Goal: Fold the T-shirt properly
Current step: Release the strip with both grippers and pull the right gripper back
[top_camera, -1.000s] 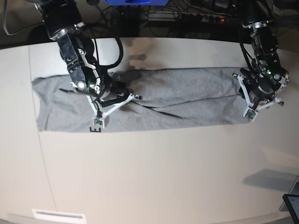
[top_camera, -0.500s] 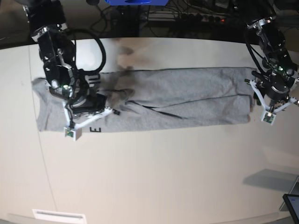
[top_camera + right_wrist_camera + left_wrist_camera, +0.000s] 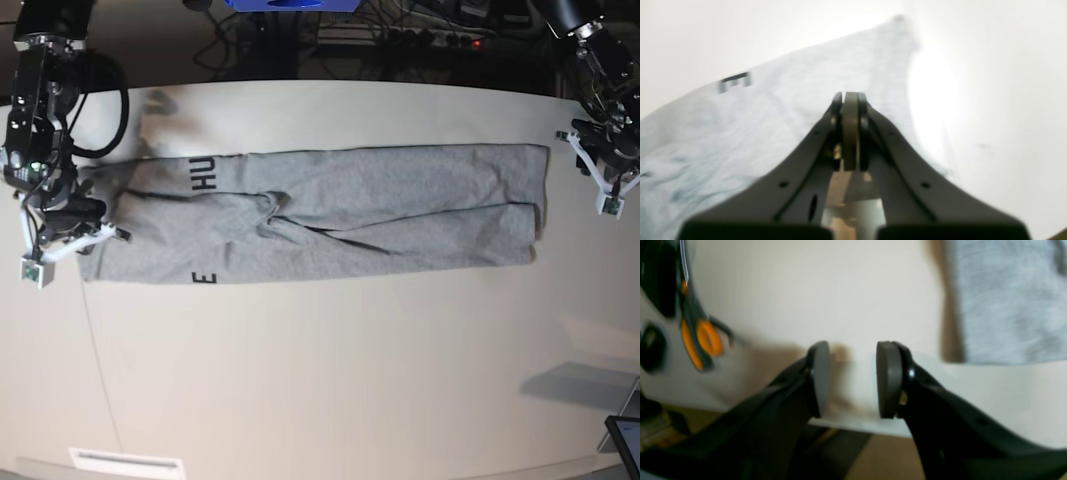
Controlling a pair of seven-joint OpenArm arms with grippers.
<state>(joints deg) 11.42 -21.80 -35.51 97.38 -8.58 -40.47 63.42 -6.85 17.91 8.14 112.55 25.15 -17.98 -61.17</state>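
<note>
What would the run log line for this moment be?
T-shirt: long band flat on table, lettering showing | left gripper: jaws open, empty, off cloth | right gripper: jaws shut, empty, at sleeve end

Pale cream worktop [image 3: 330, 370] filling the base view, dark cable clutter [image 3: 400, 40] at twelve o'clock, orange-handled scissors [image 3: 696, 340] at nine o'clock in the left wrist view

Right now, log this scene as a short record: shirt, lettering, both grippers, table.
T-shirt: folded into a long band across the table, wrinkled near its middle
Lettering: black letters showing at the band's end nearest the right gripper
Left gripper: open, holding nothing, off the shirt's end over the table edge
Right gripper: shut, empty, above the shirt's other end
Table: pale, smooth
</note>
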